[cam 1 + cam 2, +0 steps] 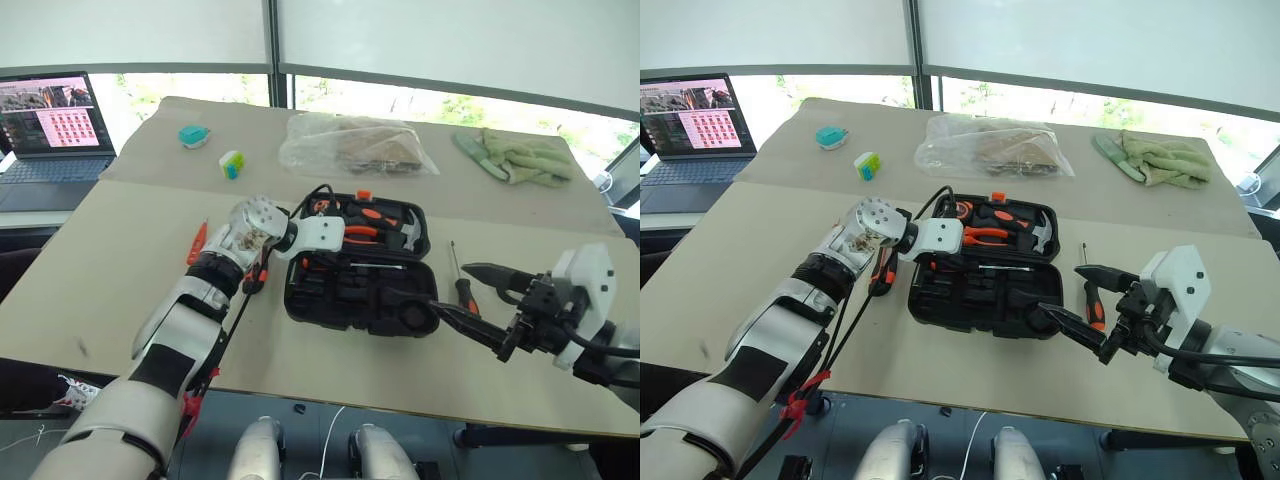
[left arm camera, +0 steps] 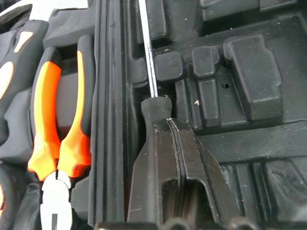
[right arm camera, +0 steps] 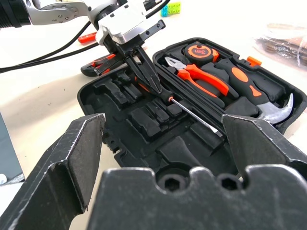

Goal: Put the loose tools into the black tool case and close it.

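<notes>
Case point(image 1: 330, 290) lies open at table point(image 1: 130, 230) centre, hinge running side to side, lid half at 12 o'clock, slotted half at 6. Lid half holds pliers point(image 3: 204, 81) with orange grips, an orange-and-black tape measure point(image 3: 197, 51) and a hammer point(image 3: 268, 103); an orange latch point(image 1: 364, 194) sits on its far rim. Left gripper point(image 3: 149, 76) reaches in from 9 o'clock, fingers pressed together on the black-and-orange handle of a screwdriver point(image 3: 192, 112), whose metal shaft lies along the hinge line, pointing toward 3 o'clock. In the left wrist view the fingers point(image 2: 163, 163) meet just behind the handle end, shaft running straight on past the moulded slots, pliers alongside across the ridge. Right gripper point(image 1: 478, 298) hovers at 4 o'clock of the case, fingers spread wide, holding nothing, tips pointing toward the case's near right corner. A second screwdriver point(image 1: 460, 280) lies loose on the table at 3 o'clock of the case, just beside it, between case and right gripper. An orange pen point(image 1: 198, 240) lies at 9 o'clock, beyond the left wrist; another orange-and-black tool point(image 1: 881, 272) lies between that wrist and the case, which tool I cannot tell. Far edge, 12 o'clock: clear bag point(image 1: 355, 143). Green cloth at 2 o'clock. Laptop point(image 1: 52, 130) at 10 o'clock.
</notes>
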